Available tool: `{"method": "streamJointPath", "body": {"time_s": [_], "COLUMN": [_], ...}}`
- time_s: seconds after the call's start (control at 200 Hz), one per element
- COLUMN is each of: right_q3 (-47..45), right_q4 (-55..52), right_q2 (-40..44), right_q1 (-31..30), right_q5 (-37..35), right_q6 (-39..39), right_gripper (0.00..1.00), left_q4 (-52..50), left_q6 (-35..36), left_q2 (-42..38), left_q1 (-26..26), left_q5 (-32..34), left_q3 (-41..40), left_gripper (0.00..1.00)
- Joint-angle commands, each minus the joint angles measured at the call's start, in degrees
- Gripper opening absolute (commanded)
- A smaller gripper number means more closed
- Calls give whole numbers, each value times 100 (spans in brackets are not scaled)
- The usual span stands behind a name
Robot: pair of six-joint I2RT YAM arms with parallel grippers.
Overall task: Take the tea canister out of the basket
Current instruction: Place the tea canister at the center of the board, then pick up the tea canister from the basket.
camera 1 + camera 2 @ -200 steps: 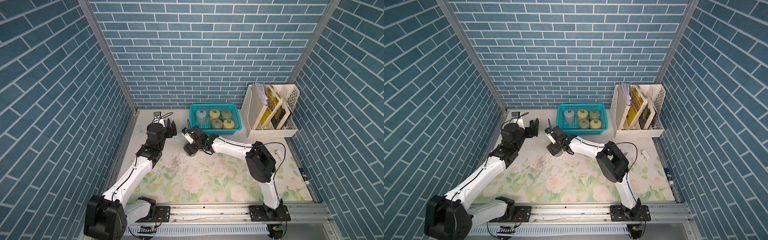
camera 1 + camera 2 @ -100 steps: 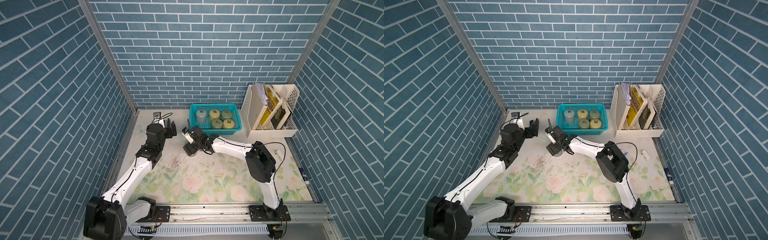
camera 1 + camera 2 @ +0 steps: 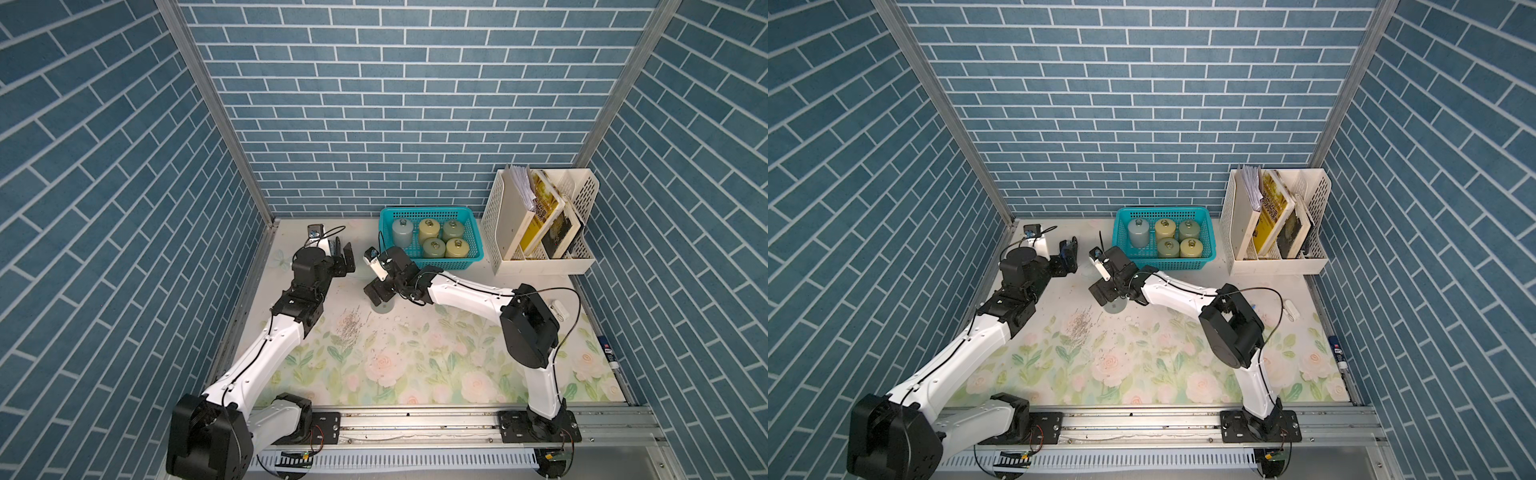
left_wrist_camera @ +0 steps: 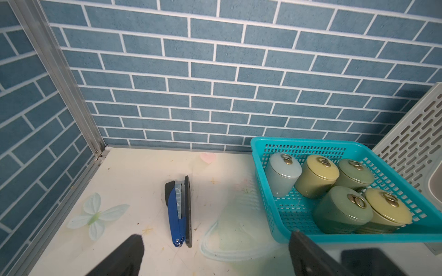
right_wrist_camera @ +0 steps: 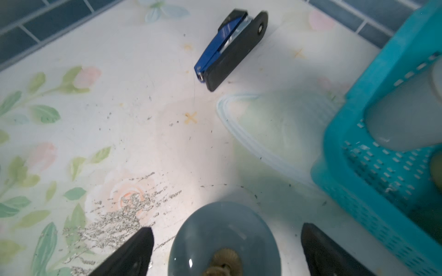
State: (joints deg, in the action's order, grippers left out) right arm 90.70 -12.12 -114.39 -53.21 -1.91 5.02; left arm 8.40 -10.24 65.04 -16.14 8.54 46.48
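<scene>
Five lidded tea canisters (image 3: 434, 239) stood in the teal basket (image 3: 432, 259) in both top views, while a sixth, grey-blue canister (image 3: 382, 307) stood upright on the floral worktop (image 3: 415, 357) beneath the right pincer (image 3: 379, 291), well apart from the basket. In the left wrist view, the left pincer (image 4: 215, 253) was spread and empty near a blue stapler (image 4: 178, 210), facing the basket's near corner. In the right wrist view, the right pincer's fingers (image 5: 134, 251) were spread on either side of the canister's lid, touching neither side. The release looked done; a good finish would call for lifting straight up, so neither finger clips the lid's ring pull (image 5: 222, 261) or tips the canister.
</scene>
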Motion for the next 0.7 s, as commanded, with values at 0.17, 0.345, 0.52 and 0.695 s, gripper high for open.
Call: {"method": "streamJointPath", "body": {"time_s": [0.17,0.345,0.52,0.695], "right_q3": [281,1110,1676,2123], "right_q4": [-331,-1357,-1800,-1959], "right_q2": [571,91,-453,-1013], "right_q1": [1206,1678,1926,2044], "right_q5": [-445,-543,-472,-476], "right_q6": [424,456,533,554], "right_gripper": [100,99,98,97], "left_q4": [173,13,82,69], "left_q6": [-146,72,75,101], "left_q2": [411,864,1169,1328], "left_q1": [-119,-516,-766,-920], "left_q5": [-749,-911,-994,-1010], "left_q3": [289,659,797,888], "left_gripper": [100,100,100,100]}}
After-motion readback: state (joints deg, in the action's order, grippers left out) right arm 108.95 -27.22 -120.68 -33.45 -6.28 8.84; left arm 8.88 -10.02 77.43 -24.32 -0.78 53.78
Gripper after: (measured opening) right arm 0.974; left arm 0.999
